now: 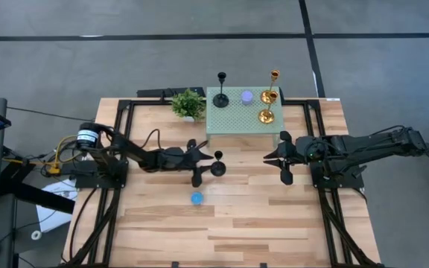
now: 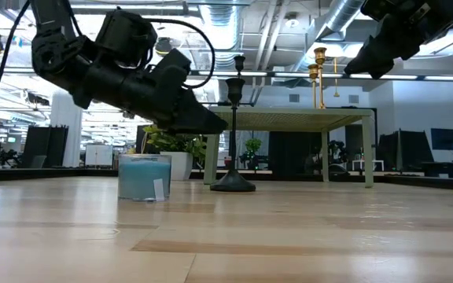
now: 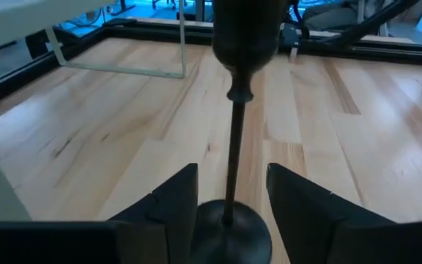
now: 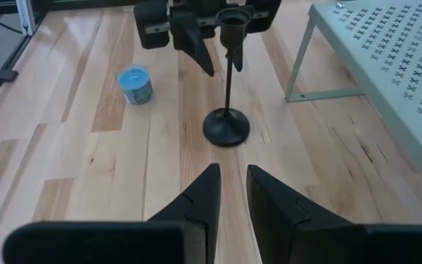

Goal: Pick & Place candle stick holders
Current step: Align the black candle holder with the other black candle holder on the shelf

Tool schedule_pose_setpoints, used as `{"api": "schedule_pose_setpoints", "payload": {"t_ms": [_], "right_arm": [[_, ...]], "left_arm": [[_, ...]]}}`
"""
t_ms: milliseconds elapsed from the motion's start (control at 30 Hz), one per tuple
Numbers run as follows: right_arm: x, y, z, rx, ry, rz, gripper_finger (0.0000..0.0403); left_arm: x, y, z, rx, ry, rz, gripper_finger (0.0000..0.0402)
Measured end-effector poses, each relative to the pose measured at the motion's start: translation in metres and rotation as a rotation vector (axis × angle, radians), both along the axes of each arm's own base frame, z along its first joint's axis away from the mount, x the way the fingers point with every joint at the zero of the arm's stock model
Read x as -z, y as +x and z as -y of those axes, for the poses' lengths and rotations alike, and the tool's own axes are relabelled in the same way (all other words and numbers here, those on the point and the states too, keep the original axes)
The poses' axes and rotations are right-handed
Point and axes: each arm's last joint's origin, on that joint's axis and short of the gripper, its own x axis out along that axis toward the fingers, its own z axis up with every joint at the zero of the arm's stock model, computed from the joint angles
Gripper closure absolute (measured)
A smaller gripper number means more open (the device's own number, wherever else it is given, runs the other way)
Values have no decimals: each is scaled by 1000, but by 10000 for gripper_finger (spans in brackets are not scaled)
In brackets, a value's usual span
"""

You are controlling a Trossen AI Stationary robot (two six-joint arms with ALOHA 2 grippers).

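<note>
Blue candle holder (image 2: 144, 177) sits nearest the low camera, on the bare wooden table (image 1: 274, 223), untouched. Just behind it stands a black stemmed holder (image 2: 233, 134), upright on the wood in front of the green perforated stand (image 1: 229, 119).

Left gripper (image 1: 202, 165) has its fingers spread, stem between them; left wrist view shows gaps on both sides of the stem, so nothing gripped. Right gripper (image 1: 281, 160) hovers near the stand's front corner, fingers part-way apart, empty.

Farther back, on the stand: second black holder (image 1: 221, 91), purple holder (image 1: 247, 97), two gold holders (image 1: 269, 100). Leafy plant (image 1: 188, 104) just beside the stand's left edge.

Progress, judged: if the stand is the goal, four are up and two remain on the table, black and blue; direction isn't settled by the frames.

Views: high view alone shows everything on the stand. Low view hides the purple one. Right wrist view shows the black base flat on the wood and the blue holder beside it; left wrist view alone shows finger clearance.
</note>
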Motion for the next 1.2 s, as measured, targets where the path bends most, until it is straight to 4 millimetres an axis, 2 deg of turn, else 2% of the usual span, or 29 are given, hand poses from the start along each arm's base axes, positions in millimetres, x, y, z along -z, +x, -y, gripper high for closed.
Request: {"api": "schedule_pose_setpoints", "payload": {"t_ms": [400, 733, 1200], "right_arm": [[0, 0, 0, 0, 0, 0, 342], [0, 0, 0, 0, 0, 0, 342], [0, 0, 0, 0, 0, 0, 342]], "left_arm": [[18, 6, -2, -10, -7, -66, 249], [23, 25, -1, -10, -8, -73, 252], [25, 27, -1, -8, -9, -77, 253]]}}
